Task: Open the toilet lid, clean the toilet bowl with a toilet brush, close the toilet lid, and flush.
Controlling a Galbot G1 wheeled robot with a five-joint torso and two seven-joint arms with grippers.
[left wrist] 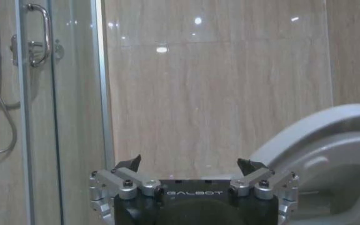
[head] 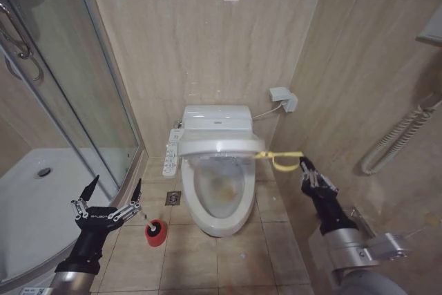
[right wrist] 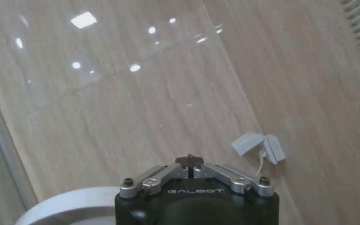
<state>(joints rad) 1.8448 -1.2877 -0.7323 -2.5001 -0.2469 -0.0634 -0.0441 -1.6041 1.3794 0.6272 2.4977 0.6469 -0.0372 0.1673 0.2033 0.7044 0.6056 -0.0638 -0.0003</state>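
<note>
- The left gripper's (head: pixel 114 191) fingers stand spread wide with nothing between them, low on the robot's left, above the floor tiles beside the shower tray (head: pixel 27 191).
- The right gripper's (head: pixel 306 169) fingers are pressed together at the tips. They sit at the end of the yellow strap (head: pixel 280 157) and pinch it.
- The toilet lid (head: pixel 219 144) is part-raised and tilted over the back of the toilet bowl (head: pixel 219 198). The strap runs from its right edge towards the right gripper.
- The bowl's long axis runs from the wall towards the robot; yellowish-brown staining shows inside. It lies between the two grippers.
- The toilet brush (head: pixel 149 224) stands in a red holder cup (head: pixel 156 233) on the floor, just left of the bowl. Its thin white handle reaches up to just beside the left gripper's nearer finger, well below its tip.
</note>
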